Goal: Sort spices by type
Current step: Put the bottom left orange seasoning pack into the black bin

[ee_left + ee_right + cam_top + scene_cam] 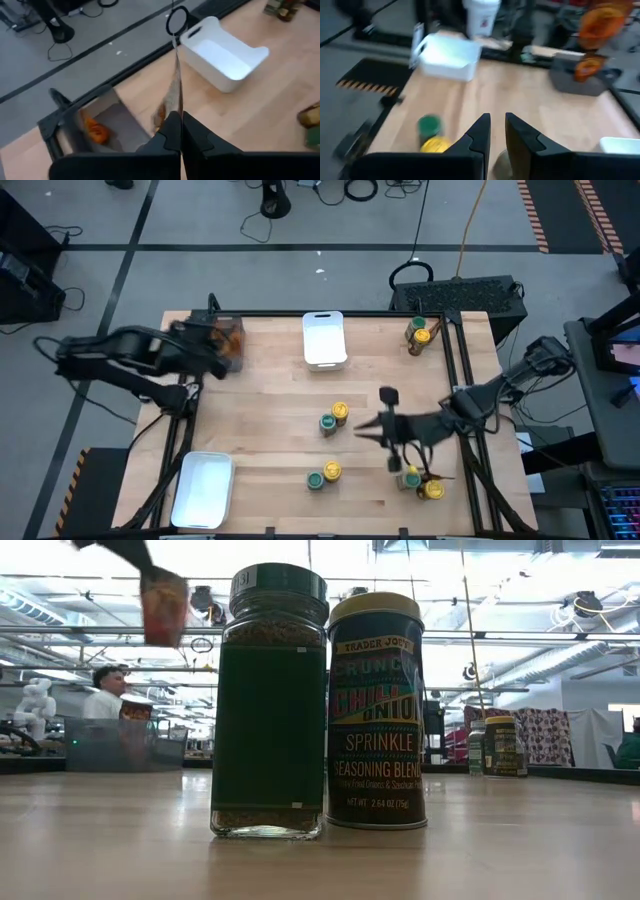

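Observation:
My left gripper (179, 119) is over the dark clear-sided bin (226, 343) at the table's far left, shut on a thin clear packet of orange-brown pieces (163, 606). One orange piece (95, 130) lies in the bin. My right gripper (368, 429) hovers over the table's right half with its fingers a narrow gap apart (497, 127), touching nothing. Green-lidded and yellow-lidded jars stand upright in pairs at mid-table (335, 418), near the front edge (323, 475), below the right arm (420, 483) and in the far right corner (420, 332). My left gripper pinches the packet by one edge (176, 107) between its two fingertips. The wrist view shows the packet edge-on, running straight out from the fingers. It hangs below the fingers (120, 550), lifted clear above the bin.
A white tray (325, 338) sits at the far middle and another (203, 490) at the near left corner. A black frame (460, 370) rims the table. In the low view a green-lidded jar (270, 700) and a yellow-lidded one (377, 710) stand close to the camera. A person (105, 692) is in the room behind.

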